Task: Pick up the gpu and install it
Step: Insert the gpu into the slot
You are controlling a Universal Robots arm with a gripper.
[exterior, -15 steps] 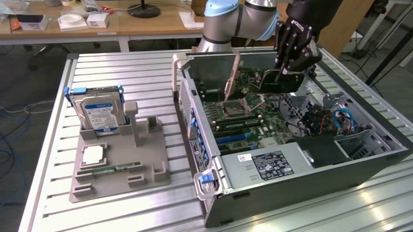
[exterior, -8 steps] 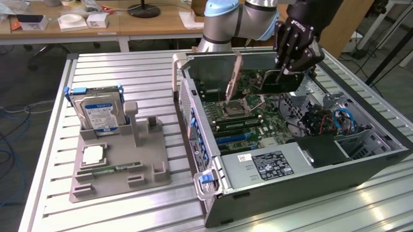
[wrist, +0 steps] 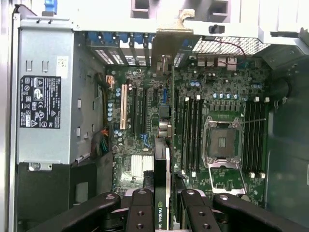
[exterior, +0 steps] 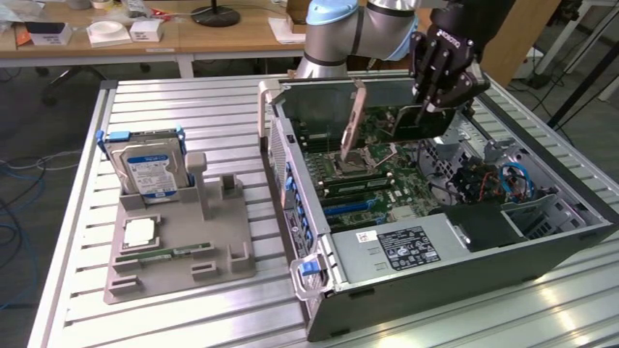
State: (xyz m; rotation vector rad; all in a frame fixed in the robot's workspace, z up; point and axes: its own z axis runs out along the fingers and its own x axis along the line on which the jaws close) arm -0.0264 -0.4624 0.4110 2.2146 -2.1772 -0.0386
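Pincer [exterior: 433,107] clamped on gpu [wrist: 161,208], fingers [wrist: 141,208] on either face of the card; gpu hangs edge-down from pincer inside open computer case [exterior: 464,268]; motherboard [wrist: 198,79] directly beneath pincer; hard drive [exterior: 147,170] well apart, outside the case

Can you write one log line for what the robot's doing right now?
step: gpu install | claw: shut on gpu | gpu: on edge above motherboard, inside open case

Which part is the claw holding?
The gpu, the thin card in the claw over the open computer. The hard drive and memory stick sit in the grey holder.
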